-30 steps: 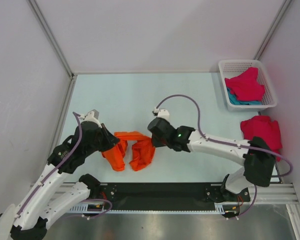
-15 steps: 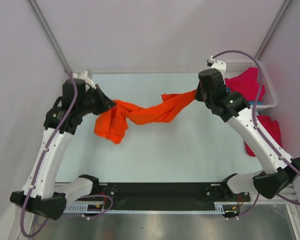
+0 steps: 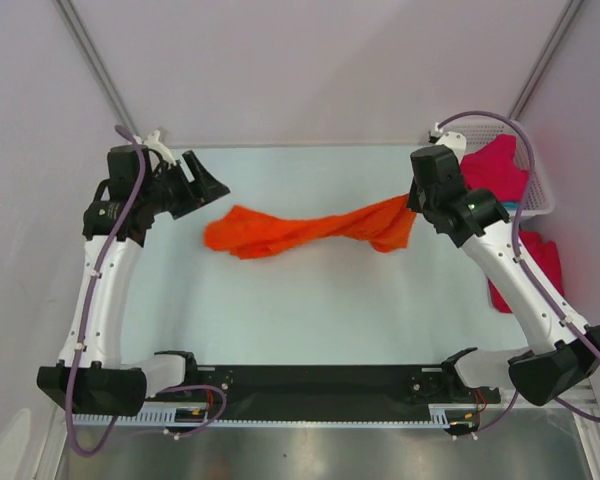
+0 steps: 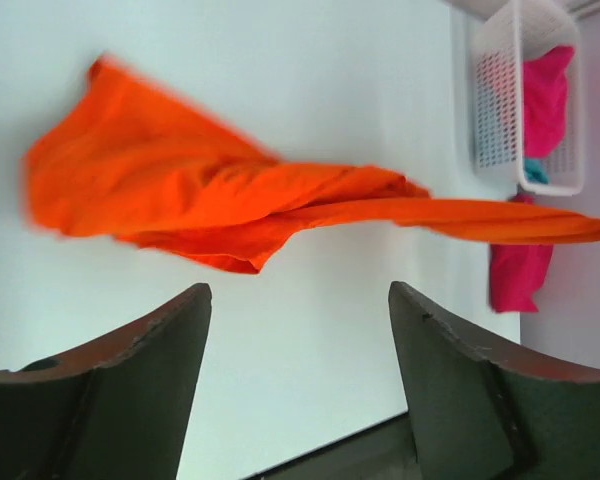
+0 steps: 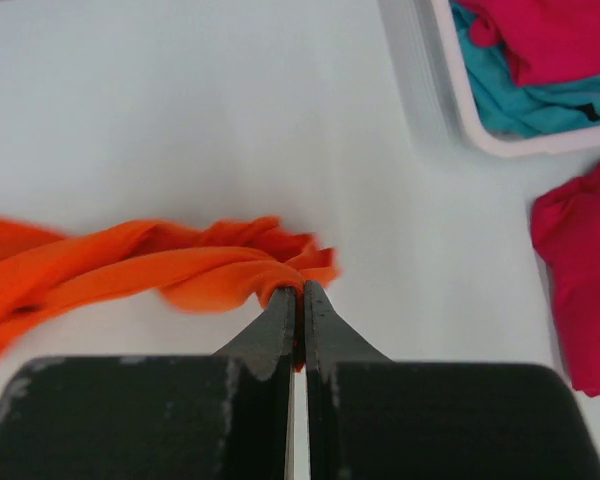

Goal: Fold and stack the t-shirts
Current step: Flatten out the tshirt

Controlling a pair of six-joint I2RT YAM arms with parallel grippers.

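Pinching twisted bright orange cloth t-shirt (image 3: 300, 230) at 3 o'clock in right tool (image 5: 300, 297), with left tool (image 4: 300, 300) spread empty at 9 o'clock; best untwisted before flattening on bench (image 3: 310, 310).

Bright, soft light (perhaps motion blur)

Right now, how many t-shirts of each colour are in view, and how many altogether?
Orange t-shirt: 1
Magenta-red t-shirts: 2, one in the white basket, one lying outside it
Teal t-shirt: 1, in the basket under the magenta-red one
Total: 4
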